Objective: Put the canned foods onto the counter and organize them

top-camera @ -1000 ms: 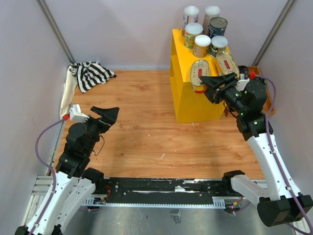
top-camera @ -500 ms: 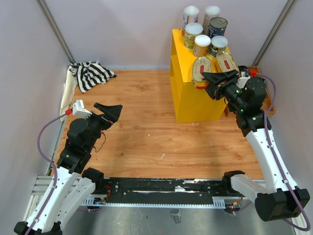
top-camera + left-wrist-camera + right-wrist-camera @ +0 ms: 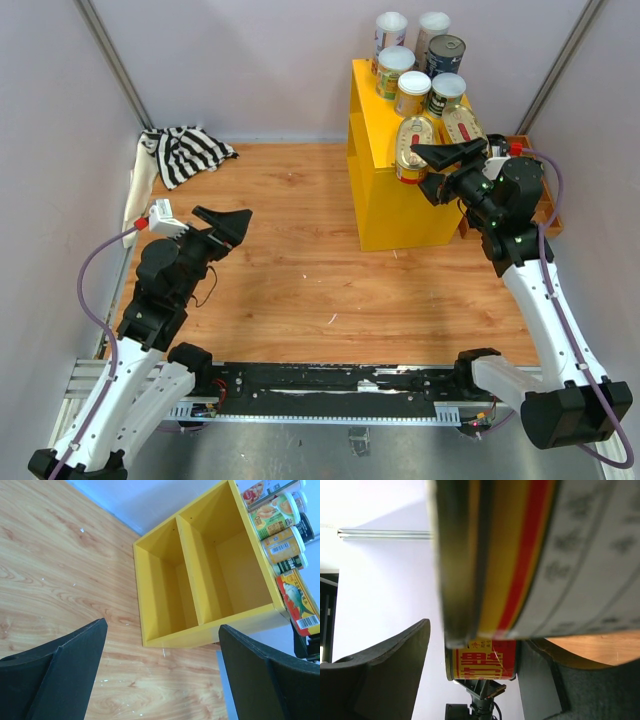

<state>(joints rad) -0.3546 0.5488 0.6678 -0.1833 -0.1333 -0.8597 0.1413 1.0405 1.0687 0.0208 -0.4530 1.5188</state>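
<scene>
The yellow counter [image 3: 385, 200] stands at the back right, and its open shelves show in the left wrist view [image 3: 187, 575]. Several cans stand on its top: white-lidded ones [image 3: 391, 30], a dark one [image 3: 446, 52], and two flat yellow-and-red cans [image 3: 410, 148] [image 3: 462, 125]. My right gripper [image 3: 448, 163] is open at the counter's front top edge beside those two. In the right wrist view its jaws [image 3: 477, 640] stand either side of a yellow-and-red can [image 3: 482, 665]. Another can [image 3: 520, 555] fills the top, blurred. My left gripper [image 3: 218, 228] is open and empty above the floor [image 3: 162, 630].
A striped cloth [image 3: 185, 150] lies at the back left by the wall. A brown wooden tray [image 3: 523, 143] sits behind the right arm, right of the counter. Grey walls close in both sides. The wooden floor [image 3: 300, 260] spreads between the arms.
My right gripper has shifted only slightly, and the front yellow-and-red can went from the counter's front edge up onto its top. My left gripper lifted slightly to the right.
</scene>
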